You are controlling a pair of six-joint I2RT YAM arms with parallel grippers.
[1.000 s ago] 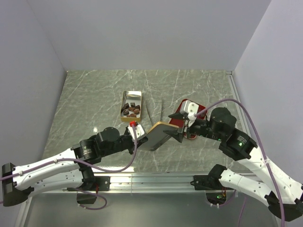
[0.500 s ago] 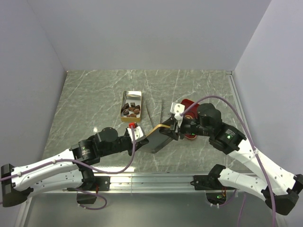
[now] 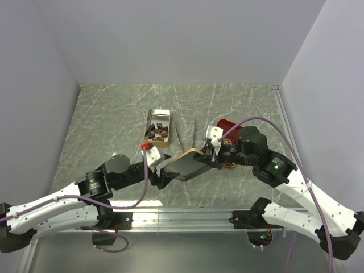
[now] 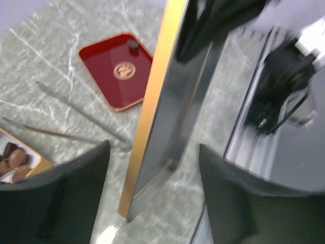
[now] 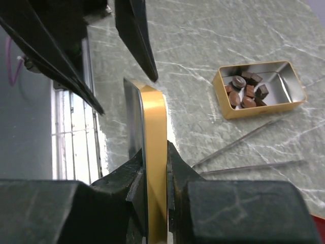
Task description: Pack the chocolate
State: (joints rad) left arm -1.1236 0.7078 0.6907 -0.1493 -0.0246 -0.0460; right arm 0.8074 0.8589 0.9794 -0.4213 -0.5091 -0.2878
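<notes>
Chocolate (image 3: 158, 133) lies gathered inside the gold tin (image 3: 151, 118), which stands uncovered on the worktop (image 3: 114, 114), so filling looks done or nearly so. A small dark thing on the red tray (image 4: 117, 70) is too small to identify. The tin's lid (image 3: 187, 162) is held on edge between the arms, well apart from the tin. The right gripper (image 5: 155, 173) is clamped on its gold rim. The left gripper (image 3: 164, 175) has its jaws spread wide on either side of the lid, not touching it. Remaining, by my judgement: carrying the lid over and closing the tin.
</notes>
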